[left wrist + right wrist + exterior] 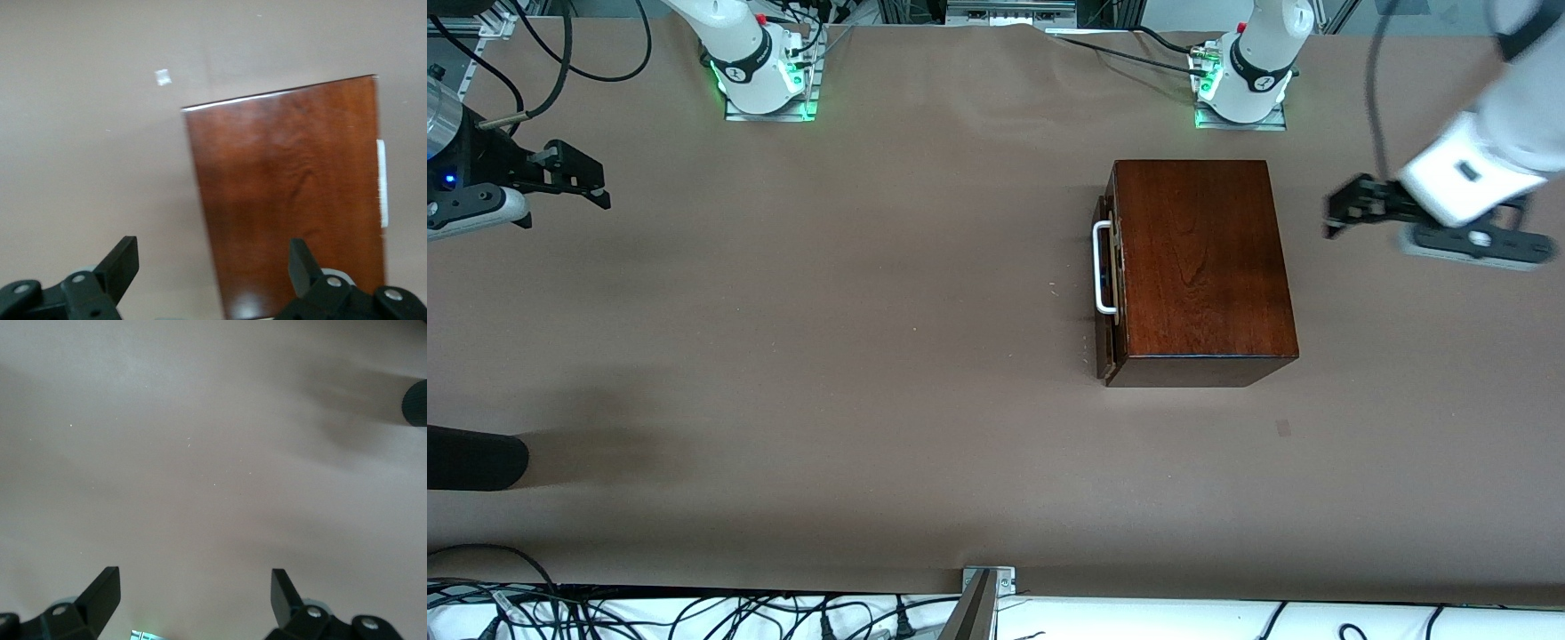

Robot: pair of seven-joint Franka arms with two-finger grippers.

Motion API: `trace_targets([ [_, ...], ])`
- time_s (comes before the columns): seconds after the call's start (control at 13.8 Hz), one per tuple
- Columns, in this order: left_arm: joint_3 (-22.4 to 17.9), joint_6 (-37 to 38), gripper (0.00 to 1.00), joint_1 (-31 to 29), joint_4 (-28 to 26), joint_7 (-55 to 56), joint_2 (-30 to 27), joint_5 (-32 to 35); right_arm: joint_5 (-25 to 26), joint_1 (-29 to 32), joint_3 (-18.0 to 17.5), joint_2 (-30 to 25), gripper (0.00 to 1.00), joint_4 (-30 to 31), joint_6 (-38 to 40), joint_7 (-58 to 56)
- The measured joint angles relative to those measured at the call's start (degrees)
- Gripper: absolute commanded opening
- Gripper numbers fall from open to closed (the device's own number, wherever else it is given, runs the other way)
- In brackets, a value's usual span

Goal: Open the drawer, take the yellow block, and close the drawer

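The left gripper (pixel 1334 213), fingers spread and empty, hangs over the bench (pixel 827 356) at the left arm's end, beside the box (pixel 1200 267). The drawer (pixel 1107 276) is closed, likely hiding the yellow block. The right gripper (pixel 600 187), also spread, waits.

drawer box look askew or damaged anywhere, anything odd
Nothing stands out. The wooden box sits flat and whole, its drawer shut or nearly so, handle toward the right arm's end. No yellow block shows. Both tools, left and right, hang open, apart from it.
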State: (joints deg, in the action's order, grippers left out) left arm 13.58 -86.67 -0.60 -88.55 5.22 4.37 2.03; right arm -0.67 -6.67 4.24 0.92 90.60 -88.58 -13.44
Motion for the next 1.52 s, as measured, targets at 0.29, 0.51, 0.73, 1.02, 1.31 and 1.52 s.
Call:
trace_targets([
  [0.29,11.17,-2.12,1.00,0.69,0.42,13.84,6.10,0.00,0.00,-0.01,-0.03,0.00,1.00,-0.02,0.00,0.00],
  [0.51,13.49,-6.82,1.00,5.75,0.93,25.72,11.50,0.84,0.00,0.00,-0.04,0.00,1.00,-0.02,0.00,0.00],
  [0.73,13.61,-8.83,1.00,13.39,1.10,34.18,16.63,6.11,0.00,0.00,-0.04,0.00,1.00,-0.02,0.00,0.00],
  [1.02,13.53,-12.88,1.00,16.45,0.98,37.88,22.68,9.96,-0.01,0.00,-0.04,0.00,1.00,-0.02,0.00,0.00],
  [1.31,13.55,-14.89,1.00,17.77,-0.42,42.62,25.85,13.97,-0.02,-0.01,-0.16,0.00,1.00,-0.03,-0.01,0.00],
  [1.52,13.56,-17.05,1.00,19.53,-3.61,47.12,26.51,18.81,-0.24,-0.07,-0.42,-0.01,1.00,-0.03,-0.02,0.00],
])
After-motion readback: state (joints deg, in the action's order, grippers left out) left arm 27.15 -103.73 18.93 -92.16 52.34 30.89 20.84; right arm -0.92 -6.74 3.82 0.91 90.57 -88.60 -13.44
